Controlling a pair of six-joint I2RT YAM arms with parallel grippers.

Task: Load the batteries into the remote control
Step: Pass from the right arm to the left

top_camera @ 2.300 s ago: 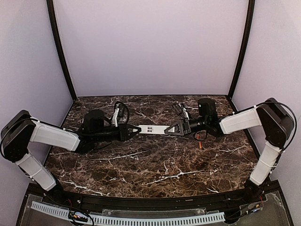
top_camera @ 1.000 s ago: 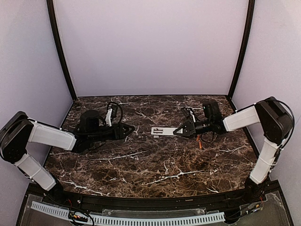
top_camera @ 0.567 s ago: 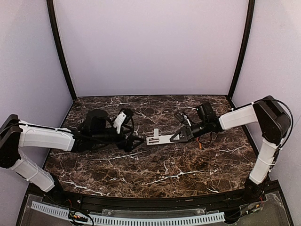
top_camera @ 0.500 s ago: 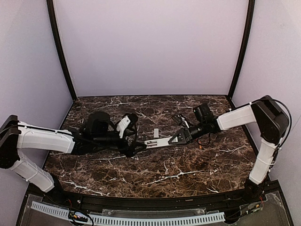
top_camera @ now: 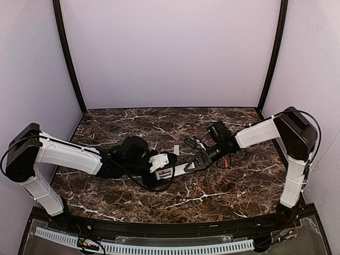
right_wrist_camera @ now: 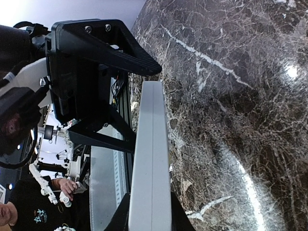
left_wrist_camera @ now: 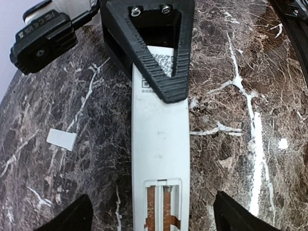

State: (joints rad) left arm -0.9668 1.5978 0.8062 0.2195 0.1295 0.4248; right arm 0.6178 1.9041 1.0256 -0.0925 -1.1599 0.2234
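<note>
The left end effector (left_wrist_camera: 156, 217) stands wide, its fingers on either side of the remote control's slot end and apart from it. The remote control (left_wrist_camera: 159, 139) lies lengthwise between the two arms over the bench (left_wrist_camera: 250, 120), with its open battery slot (left_wrist_camera: 162, 185) facing the left wrist camera. Two brown strips show side by side in the slot. They are probably the bench top showing through, though the frame edge cuts them off. At the remote's label end, the right end effector (left_wrist_camera: 166, 86) is clamped on it. A small white piece (left_wrist_camera: 61, 139) lies on the bench beside the remote and is likely the cover. Loading is still to be done, with closing after it.

White remote control (left_wrist_camera: 159, 139) (slot (left_wrist_camera: 162, 208) up)
</note>
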